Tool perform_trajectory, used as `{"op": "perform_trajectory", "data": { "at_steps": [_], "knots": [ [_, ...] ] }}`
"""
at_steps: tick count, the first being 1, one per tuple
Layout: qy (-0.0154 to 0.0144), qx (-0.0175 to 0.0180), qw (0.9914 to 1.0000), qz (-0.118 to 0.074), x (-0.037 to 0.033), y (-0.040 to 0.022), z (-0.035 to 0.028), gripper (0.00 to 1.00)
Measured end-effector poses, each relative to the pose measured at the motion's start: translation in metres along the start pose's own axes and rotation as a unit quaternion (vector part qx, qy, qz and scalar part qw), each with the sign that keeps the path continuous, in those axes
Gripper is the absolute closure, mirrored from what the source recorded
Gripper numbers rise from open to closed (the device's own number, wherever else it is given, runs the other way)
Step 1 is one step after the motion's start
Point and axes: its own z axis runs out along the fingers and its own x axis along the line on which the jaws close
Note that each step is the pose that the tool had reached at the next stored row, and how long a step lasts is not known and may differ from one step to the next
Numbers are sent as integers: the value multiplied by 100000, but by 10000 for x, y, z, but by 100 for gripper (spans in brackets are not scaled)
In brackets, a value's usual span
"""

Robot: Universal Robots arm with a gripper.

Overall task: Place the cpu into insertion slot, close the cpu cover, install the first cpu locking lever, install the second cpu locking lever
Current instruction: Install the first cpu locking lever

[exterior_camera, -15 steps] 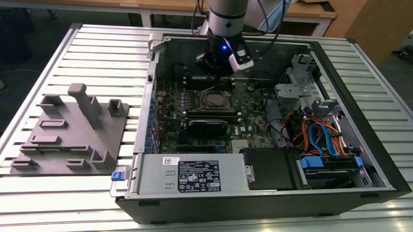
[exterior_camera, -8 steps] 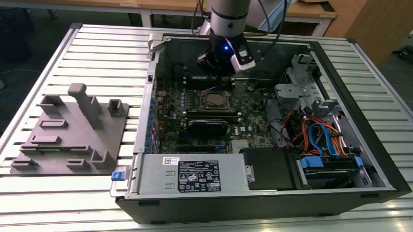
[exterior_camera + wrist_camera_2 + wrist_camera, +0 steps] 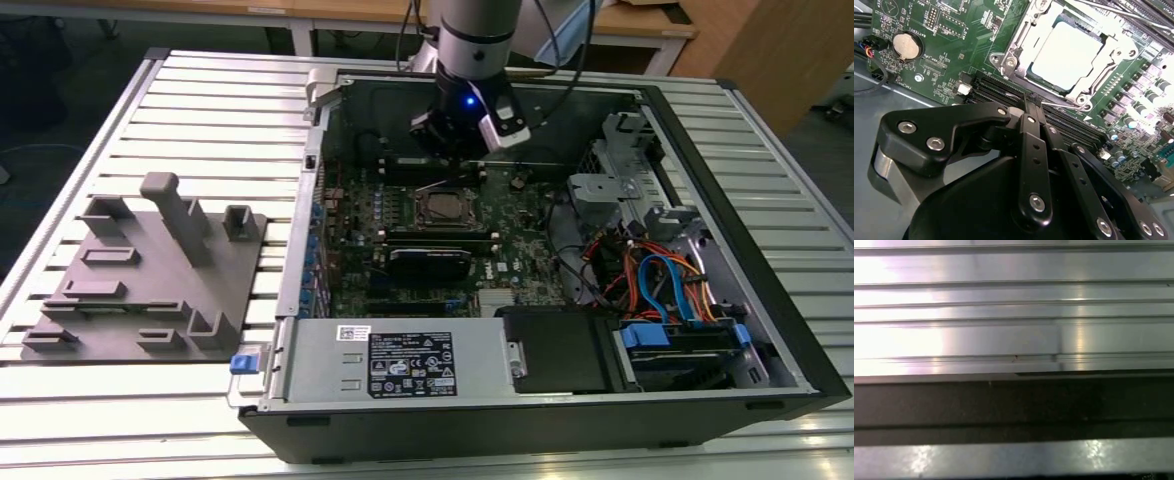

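Slatted aluminium forms the desk (image 3: pixel 160 420), and on it lies an open computer case (image 3: pixel 747 330) with the arm reaching down into it. We see the claw (image 3: pixel 1032 102) in the second wrist view with its black fingers (image 3: pixel 1029 145) pressed together and nothing between them; its tip hangs just short of the socket area, over the long black memory slots (image 3: pixel 1004 95).

Beyond the tip we find the cpu (image 3: pixel 1066 56) already seated in the insertion slot (image 3: pixel 442 208), its pale metal top showing through the square window of the cpu cover (image 3: pixel 1019 47). We judge the cover to be lying down over the chip, so the first two steps appear complete.

A thin wire lever (image 3: pixel 1064 104) runs along the near edge of the socket frame, close to the claw tip. We cannot tell whether either locking lever is latched; we judge the lever steps to be the remaining work.

Outward on the desk, a grey parts fixture (image 3: pixel 147 270) stands close beside the case.
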Motion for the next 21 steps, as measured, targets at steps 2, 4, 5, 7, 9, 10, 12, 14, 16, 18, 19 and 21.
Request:
{"op": "perform_trajectory", "data": {
  "at_steps": [2,4,5,7,9,10,12,14,16,18,19,21],
  "knots": [
    [8,-232,100000,23,-3,-2,7,89],
    [26,-719,99997,43,-4,-6,14,89],
    [31,-902,99996,50,-5,-7,17,89],
    [27,-1008,99995,71,-6,-7,22,89],
    [38,-1005,99995,81,-7,-8,25,89],
    [39,-1004,99995,95,-8,-8,27,89],
    [33,-1005,99995,125,-12,-8,32,89],
    [31,-1005,99995,165,-16,-8,38,89],
    [27,-1006,99995,206,-22,-8,45,89],
    [25,-999,99995,246,-26,-9,51,89],
    [25,-1002,99995,264,-28,-9,54,89],
    [21,-1005,99994,302,-32,-10,63,89]
  ]
}}
